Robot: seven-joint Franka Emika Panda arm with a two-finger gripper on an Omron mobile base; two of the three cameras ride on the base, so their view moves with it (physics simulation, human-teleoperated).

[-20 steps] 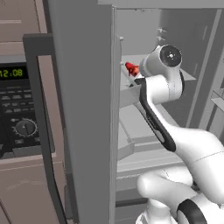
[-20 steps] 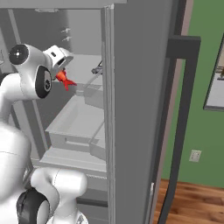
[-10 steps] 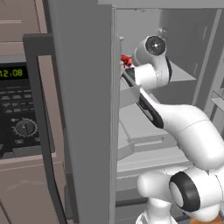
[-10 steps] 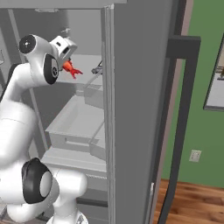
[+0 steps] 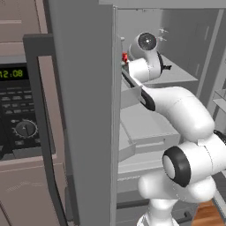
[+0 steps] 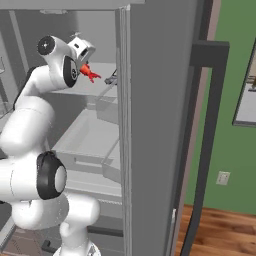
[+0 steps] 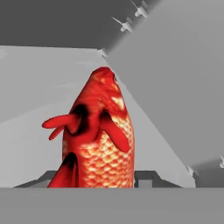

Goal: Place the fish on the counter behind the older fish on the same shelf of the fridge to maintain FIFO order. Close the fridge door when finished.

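While there's not much writing around, the wall oven (image 5: 20, 110) on the left has a green clock display reading something like 2:08, cut off at the picture edge, with a round knob under it. No other labels I can make out.

The fridge (image 5: 84, 110) stands open, pale grey-white inside, with a dark vertical bar handle on each door. The right base view has a green wall behind the right door, a wall outlet (image 6: 222, 177) low on it, a framed picture (image 6: 248, 95) at the edge, and wood flooring at the bottom.

The arm reaches up into the upper part of the fridge. The gripper (image 6: 81, 66) is clamped on the fish (image 7: 98, 140), red-orange and scaly; in the hand view the fish sticks up from between the finger tips, head pointing away. It hangs in the air above the shelf (image 6: 102, 72), not touching it. From the left base view just a bit of red peeks out by the door edge (image 5: 125, 57).

The older fish (image 6: 113, 76) is a dark grey shape on the same shelf, just right of the red one, partly hidden by the door.
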